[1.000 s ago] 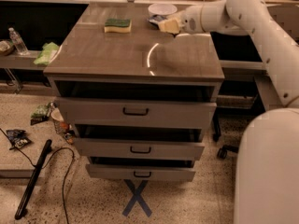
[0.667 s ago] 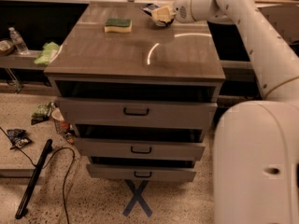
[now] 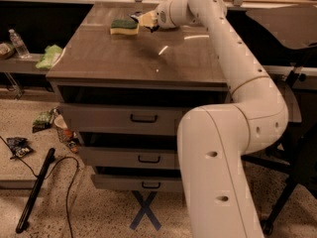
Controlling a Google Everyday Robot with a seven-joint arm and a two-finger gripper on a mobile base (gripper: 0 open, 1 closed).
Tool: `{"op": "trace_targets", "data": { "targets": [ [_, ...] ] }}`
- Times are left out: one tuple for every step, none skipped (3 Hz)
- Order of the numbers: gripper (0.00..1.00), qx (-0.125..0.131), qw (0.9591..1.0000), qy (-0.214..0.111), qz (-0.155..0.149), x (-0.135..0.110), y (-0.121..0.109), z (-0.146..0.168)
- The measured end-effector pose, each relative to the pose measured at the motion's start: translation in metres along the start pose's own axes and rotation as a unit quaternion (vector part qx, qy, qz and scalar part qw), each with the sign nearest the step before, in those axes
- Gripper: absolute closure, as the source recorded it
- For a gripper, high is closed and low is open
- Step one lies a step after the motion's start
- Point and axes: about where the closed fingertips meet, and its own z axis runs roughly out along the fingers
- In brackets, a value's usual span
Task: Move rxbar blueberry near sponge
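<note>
The sponge (image 3: 124,26), yellow with a dark green top, lies at the far left of the cabinet top (image 3: 138,58). My gripper (image 3: 143,20) reaches in from the right and hangs just right of the sponge, close above the surface. It is shut on a small dark bar, the rxbar blueberry (image 3: 135,18). Only the bar's end shows, sticking out toward the sponge; the rest is hidden by the gripper. The bar's end is almost touching the sponge's right edge.
My white arm (image 3: 233,83) crosses the right side of the cabinet. Three drawers (image 3: 143,118) are below. A pale green cloth (image 3: 49,56) and a water bottle (image 3: 19,43) sit on a left shelf. A blue snack bag (image 3: 19,145), a black stick (image 3: 34,192) and a cable lie on the floor.
My gripper has carried the dark bar leftward along the back of the cabinet top, from the far right corner to just beside the sponge. The sponge has not moved.
</note>
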Motion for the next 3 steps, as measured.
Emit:
{"op": "trace_targets", "data": {
  "targets": [
    [0.81,0.004,0.9999,0.003,0.011,0.0052,-0.0013,0.0186],
    [0.59,0.005,0.9998,0.006,0.02,0.0093,-0.0023,0.0276],
    [0.27,0.006,0.9998,0.005,0.02,0.0066,-0.0025,0.0284]
  ]
}}
